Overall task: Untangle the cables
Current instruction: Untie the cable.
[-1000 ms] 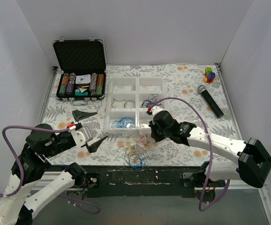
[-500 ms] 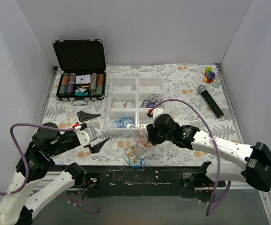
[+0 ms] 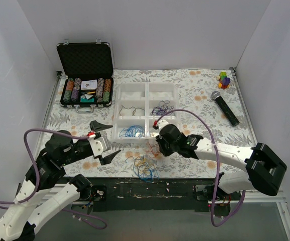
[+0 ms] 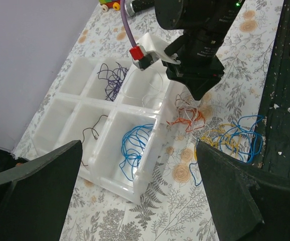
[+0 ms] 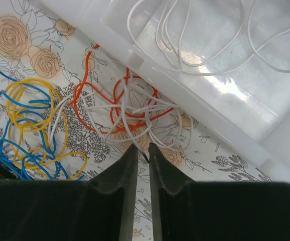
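The cables lie as a loose tangle on the mat in front of the white tray (image 3: 146,89): orange and white strands (image 5: 125,108) and, beside them, yellow and blue loops (image 5: 29,130); the tangle also shows from above (image 3: 145,163). My right gripper (image 5: 142,150) points down at the tangle's near edge, its jaws nearly together on the dark-tipped end of a white strand. My left gripper (image 4: 140,201) is wide open and empty, above the mat left of the tray's front corner. Blue (image 4: 135,143), purple (image 4: 112,78), dark (image 4: 92,133) and white (image 5: 195,45) wires lie in separate tray compartments.
An open black case of poker chips (image 3: 86,75) stands at the back left. A microphone (image 3: 225,108) and a small coloured toy (image 3: 225,79) lie at the back right. The tangle lies close to the table's front edge (image 3: 150,178).
My left arm has swung right, towards the tray's front left corner, still open. My right gripper has stayed over the orange and white strands.
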You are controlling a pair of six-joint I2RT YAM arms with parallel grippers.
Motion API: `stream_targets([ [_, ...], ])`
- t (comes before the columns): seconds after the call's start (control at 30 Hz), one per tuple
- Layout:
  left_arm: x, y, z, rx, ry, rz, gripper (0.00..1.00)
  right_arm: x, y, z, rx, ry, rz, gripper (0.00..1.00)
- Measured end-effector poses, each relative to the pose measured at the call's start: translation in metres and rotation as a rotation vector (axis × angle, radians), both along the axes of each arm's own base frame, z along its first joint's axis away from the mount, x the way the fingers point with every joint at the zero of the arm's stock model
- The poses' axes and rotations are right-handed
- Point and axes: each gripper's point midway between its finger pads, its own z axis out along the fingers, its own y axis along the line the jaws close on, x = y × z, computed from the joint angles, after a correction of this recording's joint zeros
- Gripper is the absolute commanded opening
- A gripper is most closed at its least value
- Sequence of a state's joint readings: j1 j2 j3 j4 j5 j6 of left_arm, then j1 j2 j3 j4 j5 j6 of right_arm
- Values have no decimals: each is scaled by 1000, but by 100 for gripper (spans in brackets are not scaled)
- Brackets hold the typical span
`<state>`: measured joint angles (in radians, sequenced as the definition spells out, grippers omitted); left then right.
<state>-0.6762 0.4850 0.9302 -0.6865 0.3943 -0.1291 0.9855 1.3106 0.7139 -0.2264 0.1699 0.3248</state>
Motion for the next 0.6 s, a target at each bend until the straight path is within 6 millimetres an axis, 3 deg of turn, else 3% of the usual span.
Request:
stream_targets([
  [0.13,4,-6,-27,32,41,-13,98,3,5,2,15,-17,9,1],
  [0.37,11,-20,-86,92,184,-34,98,1,9,4,55,-26,20,1],
  [0.5,16,-32,-119,108,281,-45,98,-1,11,28,118,-66,30,1],
  [0.6,21,-39,-142,115,346,-43,98,-4,14,63,187,-111,45,1],
])
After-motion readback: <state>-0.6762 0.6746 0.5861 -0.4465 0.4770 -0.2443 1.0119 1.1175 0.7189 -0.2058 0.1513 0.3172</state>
